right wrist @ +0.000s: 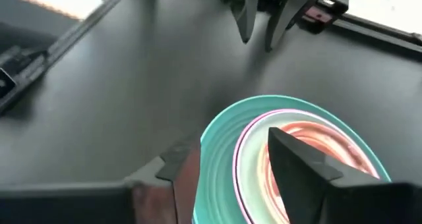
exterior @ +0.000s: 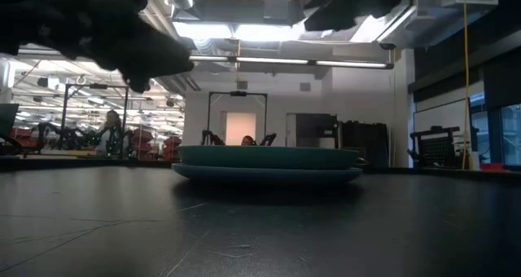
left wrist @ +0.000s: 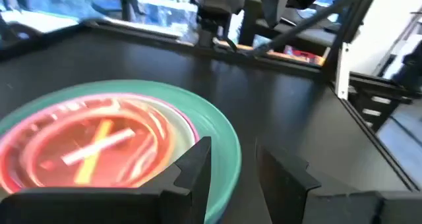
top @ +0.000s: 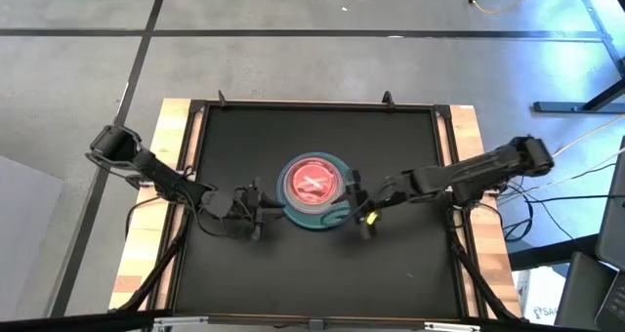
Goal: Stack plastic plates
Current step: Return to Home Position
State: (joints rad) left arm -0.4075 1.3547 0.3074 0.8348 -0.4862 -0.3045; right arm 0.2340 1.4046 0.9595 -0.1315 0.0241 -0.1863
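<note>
The plastic plates sit in one stack [top: 312,190] at the table's middle. A small translucent red-magenta plate with crossed bar marks [left wrist: 99,145] is on top. Below it show pink and pale-mint rims, then a large teal plate [right wrist: 221,151] resting on a grey-blue one [exterior: 269,176]. My left gripper [top: 256,213] hovers open just left of the stack, one finger over the teal rim [left wrist: 221,151]. My right gripper [top: 359,207] is open at the stack's right edge, with one finger over the plates and one outside the rim [right wrist: 231,171]. The low view shows both arms raised above the stack.
A raised frame [top: 444,166] borders the black table mat, with wooden strips [top: 176,156] outside it. Bare mat lies on all sides of the stack. Cables [top: 576,176] trail off the table's right side.
</note>
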